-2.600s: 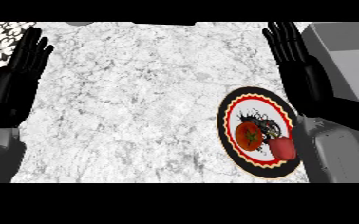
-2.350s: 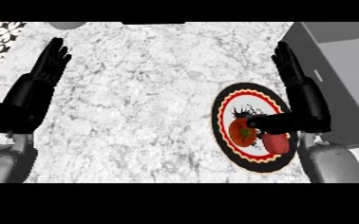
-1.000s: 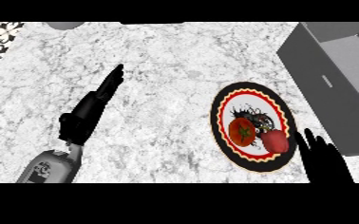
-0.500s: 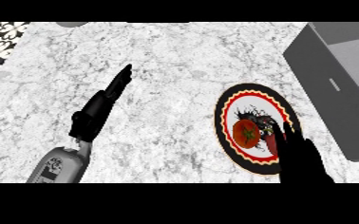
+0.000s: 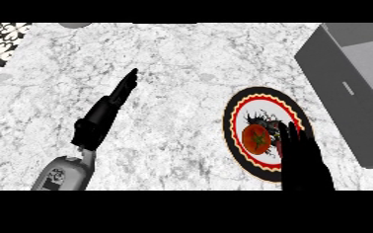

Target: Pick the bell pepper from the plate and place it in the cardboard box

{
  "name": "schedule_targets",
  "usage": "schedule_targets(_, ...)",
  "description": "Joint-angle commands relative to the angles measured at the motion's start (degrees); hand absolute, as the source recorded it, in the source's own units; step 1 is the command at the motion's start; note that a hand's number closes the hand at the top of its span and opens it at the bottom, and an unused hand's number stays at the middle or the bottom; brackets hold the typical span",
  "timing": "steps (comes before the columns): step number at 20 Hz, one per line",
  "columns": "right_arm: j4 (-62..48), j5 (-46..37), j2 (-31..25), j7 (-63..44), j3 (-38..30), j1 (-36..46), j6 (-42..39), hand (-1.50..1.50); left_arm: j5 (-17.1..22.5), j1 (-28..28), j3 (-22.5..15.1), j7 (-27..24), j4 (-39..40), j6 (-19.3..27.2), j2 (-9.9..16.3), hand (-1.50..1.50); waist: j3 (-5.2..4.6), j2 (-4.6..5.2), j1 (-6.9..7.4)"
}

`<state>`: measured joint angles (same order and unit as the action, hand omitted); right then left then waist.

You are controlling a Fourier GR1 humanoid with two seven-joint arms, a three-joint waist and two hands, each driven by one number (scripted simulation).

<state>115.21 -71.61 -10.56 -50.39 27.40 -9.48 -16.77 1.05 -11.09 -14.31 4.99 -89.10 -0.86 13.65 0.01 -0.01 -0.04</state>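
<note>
Red bell pepper (image 5: 256, 139) sits on the plate (image 5: 235, 109), right hand (image 5: 302, 153) just beside it over the plate's right side, fingers straight, gripping nothing. Cardboard box (image 5: 342, 86) at tabletop (image 5: 182, 64) right edge; left hand (image 5: 109, 106) flat, fingers extended, well left.

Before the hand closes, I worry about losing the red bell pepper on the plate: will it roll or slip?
The bell pepper looks rounded and smooth-skinned, so it may roll if nudged sideways. It lies on a flat plate with no raised wall showing, so little would stop it. The right hand is open beside it; curling around it probably suits better than pushing.
</note>
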Motion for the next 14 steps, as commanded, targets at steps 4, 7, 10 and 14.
schedule_targets(4, -8.9, -0.4, 0.4, 5.7, -3.5, 2.6, 7.6, -1.50, -2.1, -4.2, 2.7, 0.3, 4.1, -2.1, -2.3, 0.00, 0.00, 0.03, -0.15)
schedule_targets(7, -9.1, -1.4, 1.1, 5.4, -3.5, 3.6, 6.0, -1.50, -4.0, 1.6, 0.9, 2.4, -3.3, -1.5, -3.7, 0.00, 0.00, -0.03, 0.07)
schedule_targets(10, -10.4, 0.9, -1.2, 8.9, -7.4, 1.9, 7.9, -1.50, -2.9, -0.6, 5.0, -2.5, 4.6, -4.8, -2.5, 0.00, 0.00, 0.04, -0.14)
schedule_targets(14, -11.1, 0.5, 1.0, 7.4, -6.7, 4.5, 3.3, -1.50, -2.5, 1.6, 6.1, -0.2, -1.4, -7.3, -1.2, 0.00, -0.01, -0.01, 0.12)
